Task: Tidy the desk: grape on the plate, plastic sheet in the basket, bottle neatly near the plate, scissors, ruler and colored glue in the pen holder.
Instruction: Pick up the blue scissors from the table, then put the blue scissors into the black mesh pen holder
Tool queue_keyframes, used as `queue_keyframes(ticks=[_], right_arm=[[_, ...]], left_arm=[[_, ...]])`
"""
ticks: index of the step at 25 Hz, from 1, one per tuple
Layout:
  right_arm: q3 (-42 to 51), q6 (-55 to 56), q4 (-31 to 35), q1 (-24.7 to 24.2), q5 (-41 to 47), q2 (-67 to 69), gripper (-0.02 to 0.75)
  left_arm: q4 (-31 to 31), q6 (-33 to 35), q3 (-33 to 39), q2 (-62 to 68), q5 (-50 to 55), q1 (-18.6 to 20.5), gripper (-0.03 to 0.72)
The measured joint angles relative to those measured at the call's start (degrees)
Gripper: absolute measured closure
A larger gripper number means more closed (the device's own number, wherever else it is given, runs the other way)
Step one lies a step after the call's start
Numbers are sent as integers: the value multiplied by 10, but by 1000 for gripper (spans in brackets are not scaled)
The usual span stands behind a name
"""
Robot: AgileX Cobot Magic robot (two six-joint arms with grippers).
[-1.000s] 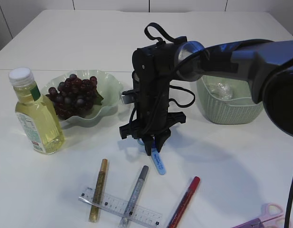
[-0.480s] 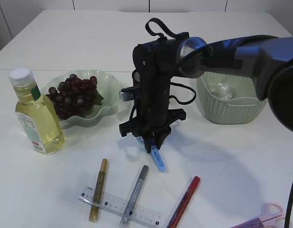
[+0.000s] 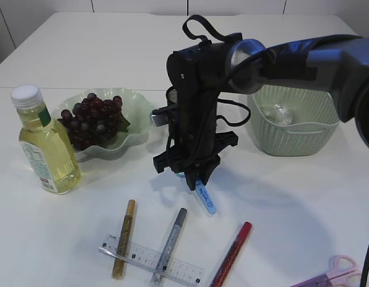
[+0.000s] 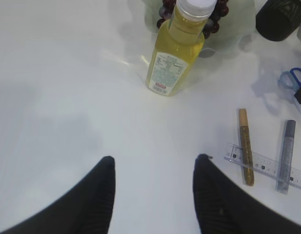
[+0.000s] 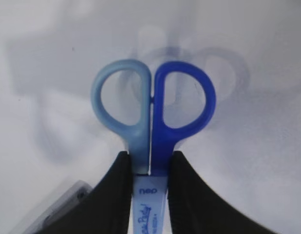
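My right gripper (image 3: 195,179) (image 5: 149,156) is shut on blue scissors (image 5: 152,102), whose sheathed blade (image 3: 205,198) hangs slanted just above the table. Grapes (image 3: 91,119) lie on the green plate (image 3: 139,104), with the bottle (image 3: 43,143) upright to its left. Gold glue (image 3: 123,238), silver glue (image 3: 171,242) and red glue (image 3: 232,254) lie in front, the first two crossing the clear ruler (image 3: 149,258). The plastic sheet (image 3: 278,113) sits in the basket (image 3: 295,128). The black mesh pen holder (image 4: 282,19) shows only in the left wrist view. My left gripper (image 4: 154,158) is open over bare table.
Pink scissors (image 3: 334,272) lie at the front right edge. In the exterior view the right arm (image 3: 292,60) reaches in from the right and passes above the basket.
The right gripper has shifted slightly right and up with the blue scissors, the blade now clear of the table. Nothing else on the table has moved.
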Motion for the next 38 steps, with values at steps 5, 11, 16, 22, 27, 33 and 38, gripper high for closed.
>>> queue_keyframes(ticks=[5,11,16,22,27,33,38], right_arm=[[3,-1,-8,19,1,-25,559],[6,-13,-12,21,1,-42,559],[7,-35,-13,21,1,-58,559],[36,-62,-13,21,-50,-105,559],[149,-78,-13,21,-167,-182,559],[299,-83,-39,21,-344,-282,559],[339,-84,-80,21,-451,-319,559]], left_arm=[[0,0,0,0,0,0,309],[0,0,0,0,0,0,309],[0,0,0,0,0,0,309],[0,0,0,0,0,0,309],[0,0,0,0,0,0,309],[0,0,0,0,0,0,309],[0,0,0,0,0,0,309]])
